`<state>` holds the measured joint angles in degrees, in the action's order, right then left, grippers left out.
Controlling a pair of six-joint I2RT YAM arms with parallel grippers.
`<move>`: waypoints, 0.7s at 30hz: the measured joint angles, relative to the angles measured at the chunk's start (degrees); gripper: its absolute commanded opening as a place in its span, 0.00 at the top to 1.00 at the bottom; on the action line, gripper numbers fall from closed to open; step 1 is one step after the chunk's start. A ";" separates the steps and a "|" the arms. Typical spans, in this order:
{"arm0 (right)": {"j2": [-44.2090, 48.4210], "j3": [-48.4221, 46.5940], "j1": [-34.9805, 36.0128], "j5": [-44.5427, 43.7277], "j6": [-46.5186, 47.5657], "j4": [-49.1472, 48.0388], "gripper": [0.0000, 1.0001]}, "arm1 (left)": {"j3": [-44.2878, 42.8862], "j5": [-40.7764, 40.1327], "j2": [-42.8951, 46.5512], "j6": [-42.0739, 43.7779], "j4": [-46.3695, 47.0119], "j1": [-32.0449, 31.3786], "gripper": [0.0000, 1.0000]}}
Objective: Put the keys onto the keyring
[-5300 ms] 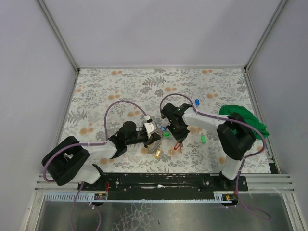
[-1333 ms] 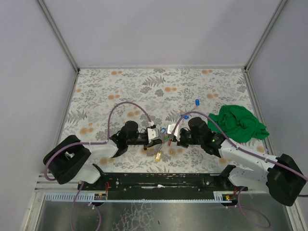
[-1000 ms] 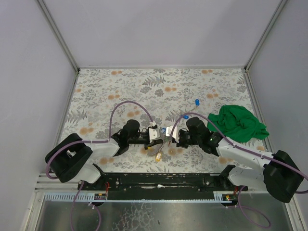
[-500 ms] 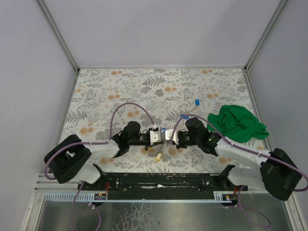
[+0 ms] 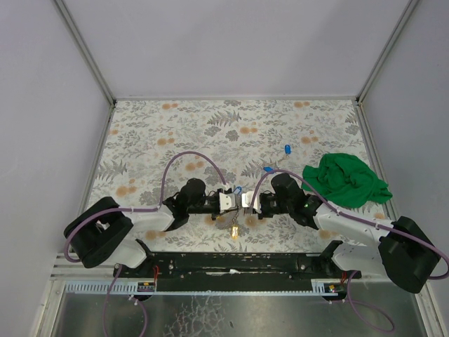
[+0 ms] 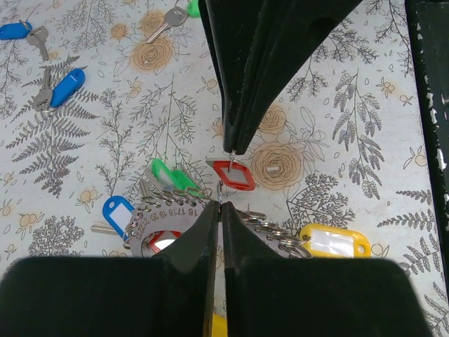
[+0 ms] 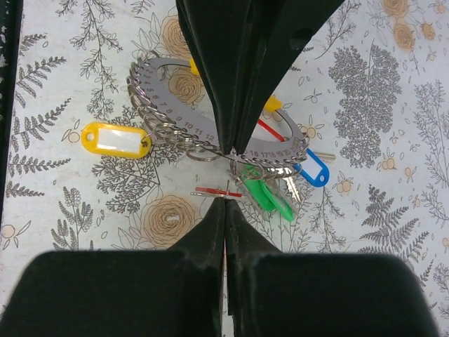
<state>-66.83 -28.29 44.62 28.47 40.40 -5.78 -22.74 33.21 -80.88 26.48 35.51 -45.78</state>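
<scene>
both arms are meeting over the middle of the near edge of the surface [image 5: 175,126]. the left fingers [image 6: 219,213] are pressing together on the rim of the keyring [image 6: 179,210], a grey numbered ring that they are holding up off the surface. a green tag [image 6: 172,179], a blue tag [image 6: 116,210] and a yellow tag [image 6: 332,241] are hanging from the keyring, so part of the work is judged to be done. the right fingers [image 7: 226,205] are also pressed together, tip to tip with the left ones, and appear to be pinching the red-tagged key [image 6: 235,175] by its metal end, right against the ring's rim. whether this key is already threaded on cannot be told. loose keys are lying apart from the ring: a blue key [image 5: 287,148] and a second blue key [image 5: 268,170] toward the right edge, near the green cloth [image 5: 347,179], and a green-tagged key [image 6: 191,7] is showing at the top of the left wrist view. at least these three are probably waiting their turn.
</scene>
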 measured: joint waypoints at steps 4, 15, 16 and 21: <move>-0.02 0.02 0.00 -0.33 0.20 -0.61 1.00 | 0.02 -0.11 0.07 0.24 0.00 -0.22 1.00; -0.02 0.02 0.00 -0.31 0.20 -0.96 1.00 | 0.02 -0.20 0.07 0.39 0.00 -0.70 1.00; -0.02 0.02 0.00 -0.31 0.20 -0.96 1.00 | 0.02 -0.22 0.07 0.39 0.00 -0.70 1.00; -0.15 0.02 0.00 -0.26 0.20 -0.94 1.00 | 0.09 -0.28 0.15 0.39 0.02 -0.70 1.00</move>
<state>-66.98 -28.27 44.62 28.21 40.60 -6.72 -22.65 32.93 -80.73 26.87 35.53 -46.48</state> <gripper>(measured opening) 0.011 0.009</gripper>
